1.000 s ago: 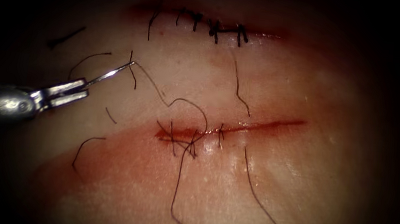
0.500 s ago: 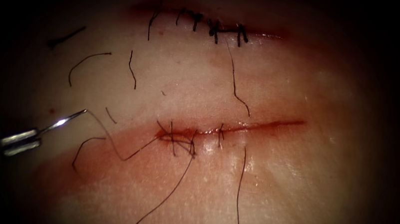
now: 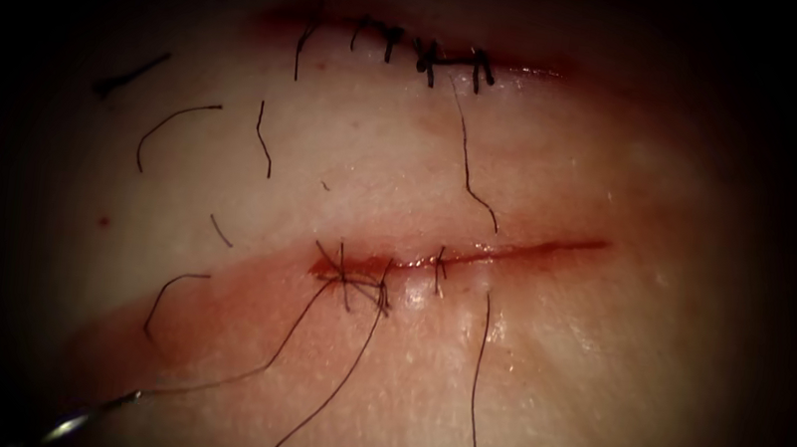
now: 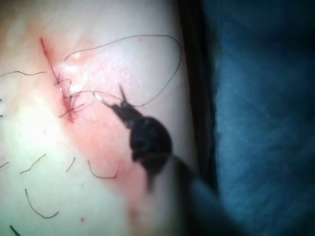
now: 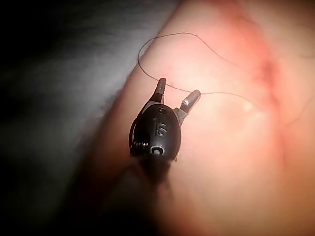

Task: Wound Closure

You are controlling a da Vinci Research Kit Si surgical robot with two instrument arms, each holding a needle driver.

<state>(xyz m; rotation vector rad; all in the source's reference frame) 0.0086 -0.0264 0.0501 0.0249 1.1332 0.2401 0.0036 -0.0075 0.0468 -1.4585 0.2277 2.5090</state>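
Here, at the endoscope view's lower left edge, my left tool (image 4: 114,104) held the needle (image 3: 67,429) clamped toward its point, clear of the tissue (image 3: 562,372). Thread (image 3: 279,350) ran to the cut (image 3: 460,256); it looked limp, best gripped mid-strand. My right tool (image 5: 175,94) gaped, empty. Loose thread ends (image 3: 170,122) cluttered the upper left.

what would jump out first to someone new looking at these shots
The red cut running across the pale tissue, with dark stitches bunched at its left end. A second, fully stitched cut lies above it. The needle sits at the lower left edge, off the tissue, held in the left end effector, thread trailing back to the stitches; the right end effector is open, holding nothing.
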